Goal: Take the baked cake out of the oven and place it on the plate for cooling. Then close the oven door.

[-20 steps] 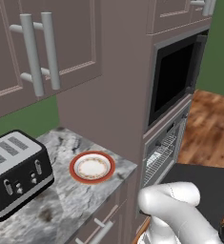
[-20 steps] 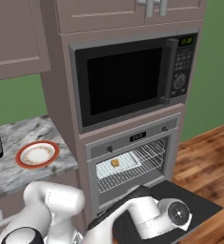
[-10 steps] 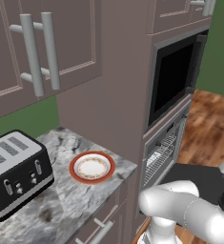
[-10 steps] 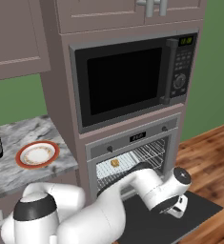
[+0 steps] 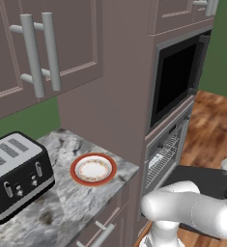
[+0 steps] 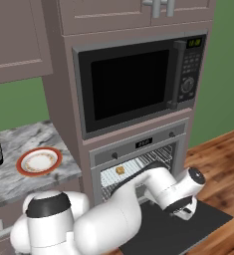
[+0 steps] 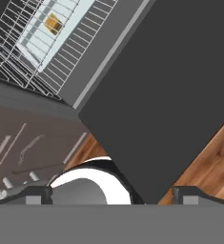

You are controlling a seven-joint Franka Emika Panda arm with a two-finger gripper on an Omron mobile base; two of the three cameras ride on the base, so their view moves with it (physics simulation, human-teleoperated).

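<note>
Cake (image 6: 120,170) sits on tray (image 7: 56,29) inside oven (image 6: 138,164), door (image 6: 188,221) down. Arm has swung rightward over door since earlier; gripper (image 6: 188,213) wide open, empty. Plate (image 5: 93,169) on counter (image 5: 62,207), beside toaster (image 5: 17,173).

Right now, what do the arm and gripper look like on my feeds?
The arm is glossy white with rounded, bulbous links and dark grey-black bands at the joints. No cables or markings are visible. The gripper has two small dark grey, blocky finger tips.

Kitchen: oven (image 6: 138,164); toaster (image 5: 16,173) (marble counter (image 5: 71,202)).
</note>
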